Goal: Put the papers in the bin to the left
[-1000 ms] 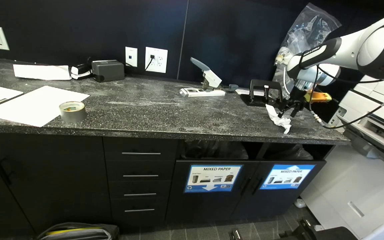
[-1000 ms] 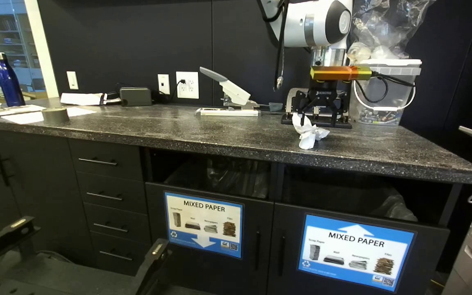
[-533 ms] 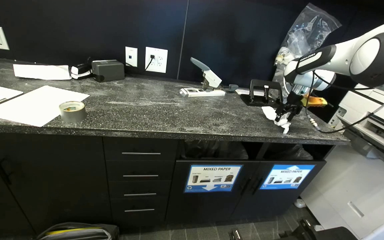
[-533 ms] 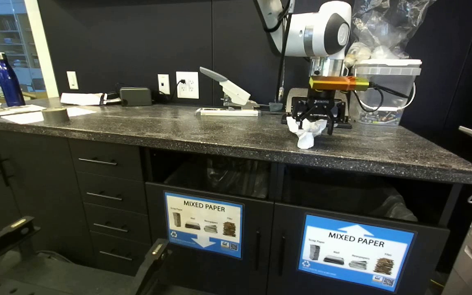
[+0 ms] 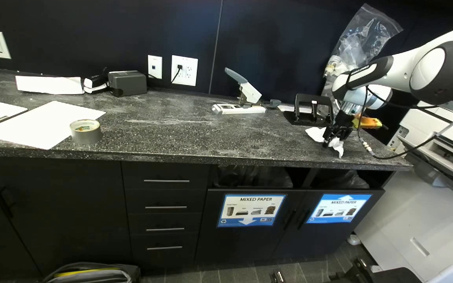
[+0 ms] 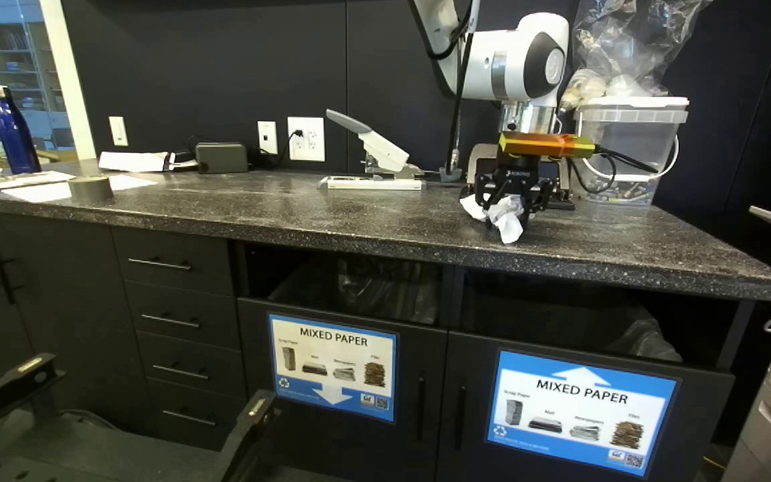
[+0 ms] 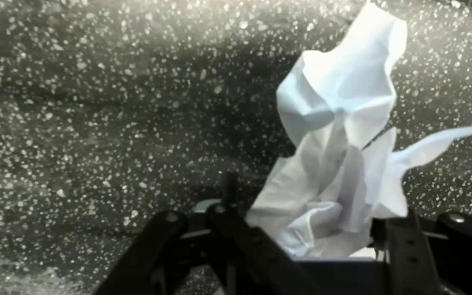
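The paper [image 7: 334, 172] lies near the front edge of the table [image 5: 195, 137], directly between the fingers [image 7: 408, 241] of the gripper [image 7: 318, 219]; its long axis slants through the gap toward that edge. The jaws stand partway apart, unclenched; the paper appears to touch the fingers, but a firm grip cannot be confirmed.
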`<state>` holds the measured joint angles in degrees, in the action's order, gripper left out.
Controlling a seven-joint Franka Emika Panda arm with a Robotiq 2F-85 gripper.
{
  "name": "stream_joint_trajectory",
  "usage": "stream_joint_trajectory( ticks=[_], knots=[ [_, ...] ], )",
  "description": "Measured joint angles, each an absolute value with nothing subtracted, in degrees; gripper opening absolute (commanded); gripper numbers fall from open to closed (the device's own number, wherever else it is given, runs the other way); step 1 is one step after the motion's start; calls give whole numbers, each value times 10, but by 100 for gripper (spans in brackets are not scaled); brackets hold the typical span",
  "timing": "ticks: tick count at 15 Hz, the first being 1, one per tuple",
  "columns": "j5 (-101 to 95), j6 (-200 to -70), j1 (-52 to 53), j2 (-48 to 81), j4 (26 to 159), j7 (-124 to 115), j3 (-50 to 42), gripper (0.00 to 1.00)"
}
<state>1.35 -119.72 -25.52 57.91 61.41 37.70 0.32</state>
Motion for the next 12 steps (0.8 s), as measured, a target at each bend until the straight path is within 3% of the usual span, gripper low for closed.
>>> stream_joint_trajectory(
  ticks=[4,7,12],
  knots=[
    [13,-1208,-256,578,614,378,3,6],
    [13,-1240,-255,575,623,377,3,2],
    [13,-1304,-256,535,696,373,-1,6]
  ],
)
